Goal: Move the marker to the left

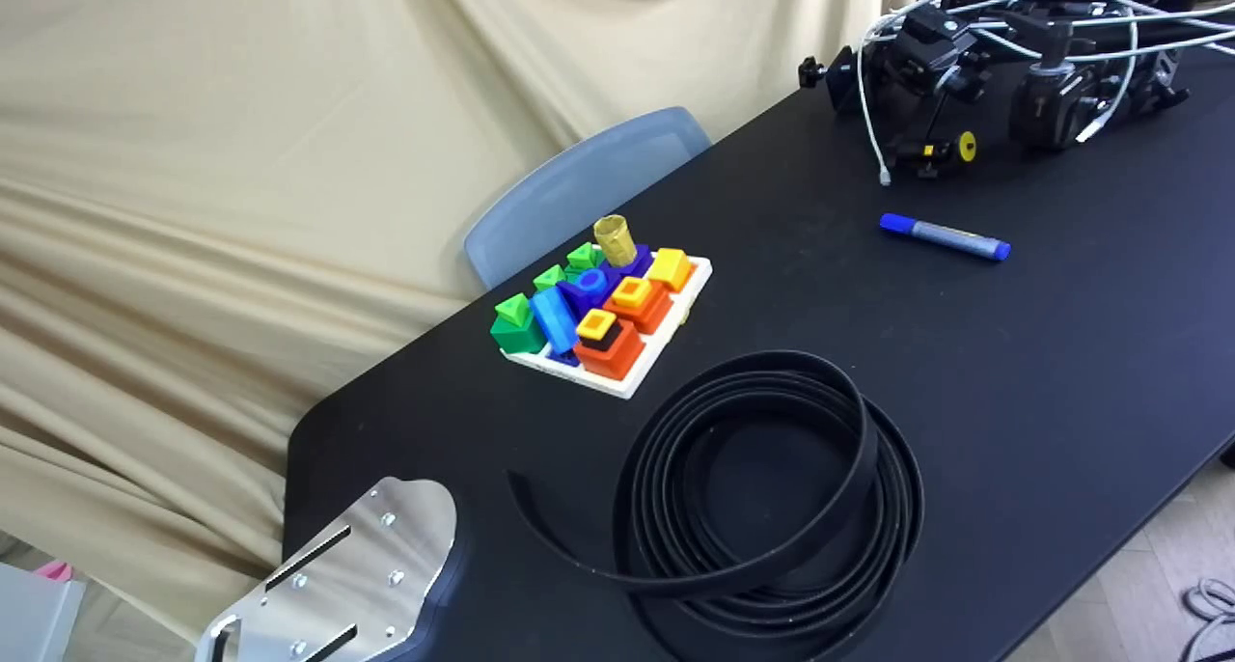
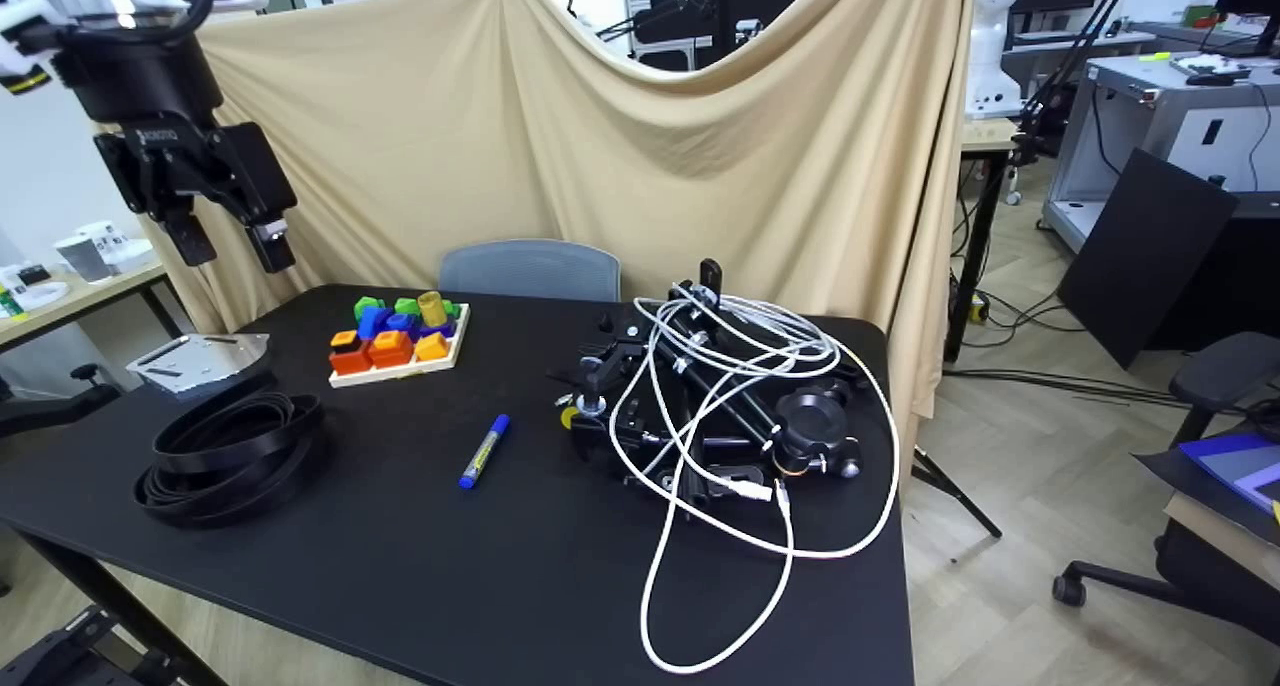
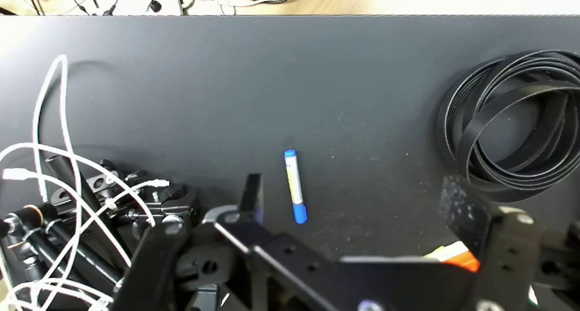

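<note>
The marker has a blue cap, a blue end and a silver-grey barrel with a yellow label. It lies flat on the black table in both exterior views [image 1: 946, 236] [image 2: 485, 452]. In the wrist view the marker [image 3: 294, 184] appears between the fingers, closer to the left one. My gripper [image 2: 236, 250] is open and empty, high above the table's far left in an exterior view. Its two fingers stand wide apart in the wrist view [image 3: 360, 202]. The gripper is well apart from the marker. It is out of view in an exterior view.
A black coiled strap [image 1: 772, 508] lies on the table. A white tray of coloured blocks [image 1: 627, 386] stands near the grey chair [image 1: 589, 189]. Black clamps with white cables [image 2: 700, 396] lie on the marker's other side. A metal plate [image 2: 200, 359] sits at one end.
</note>
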Controlling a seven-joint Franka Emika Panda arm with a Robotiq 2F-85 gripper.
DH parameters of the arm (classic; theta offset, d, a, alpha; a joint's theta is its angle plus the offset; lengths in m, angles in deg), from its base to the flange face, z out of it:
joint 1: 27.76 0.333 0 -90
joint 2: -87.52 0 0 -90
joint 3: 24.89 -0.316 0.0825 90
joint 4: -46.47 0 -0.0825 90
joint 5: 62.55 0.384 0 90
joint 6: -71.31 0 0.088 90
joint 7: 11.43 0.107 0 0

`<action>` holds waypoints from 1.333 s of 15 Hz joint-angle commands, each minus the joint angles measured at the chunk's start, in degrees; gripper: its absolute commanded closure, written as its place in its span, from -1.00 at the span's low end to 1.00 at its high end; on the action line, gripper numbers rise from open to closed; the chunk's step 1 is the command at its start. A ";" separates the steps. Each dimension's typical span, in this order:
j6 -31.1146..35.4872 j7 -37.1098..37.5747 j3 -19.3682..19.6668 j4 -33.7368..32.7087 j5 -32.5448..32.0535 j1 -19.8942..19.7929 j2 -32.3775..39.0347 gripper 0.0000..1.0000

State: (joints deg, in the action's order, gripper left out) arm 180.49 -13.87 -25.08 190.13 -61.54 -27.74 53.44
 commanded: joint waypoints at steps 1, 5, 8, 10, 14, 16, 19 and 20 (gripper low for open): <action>4.85 0.56 0.28 0.47 -0.34 -0.14 2.19 -1.00; 19.37 0.58 -0.20 2.00 -2.87 -0.79 7.31 -1.00; 27.01 -0.30 0.36 1.49 -3.56 -0.63 14.29 -1.00; 28.85 -1.27 0.70 0.09 -3.37 -0.44 19.65 -1.00; 30.52 -5.10 1.00 -2.84 -2.65 0.11 29.47 -1.00; 31.40 -7.49 0.69 -4.25 -1.93 0.35 33.90 -1.00; 31.67 -6.73 0.36 -2.68 -2.41 -0.03 33.43 -1.00; 31.74 -6.85 0.30 -3.40 -2.40 -0.02 34.81 -1.00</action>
State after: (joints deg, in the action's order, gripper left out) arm 212.37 -20.75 -24.71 186.77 -63.94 -27.70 88.32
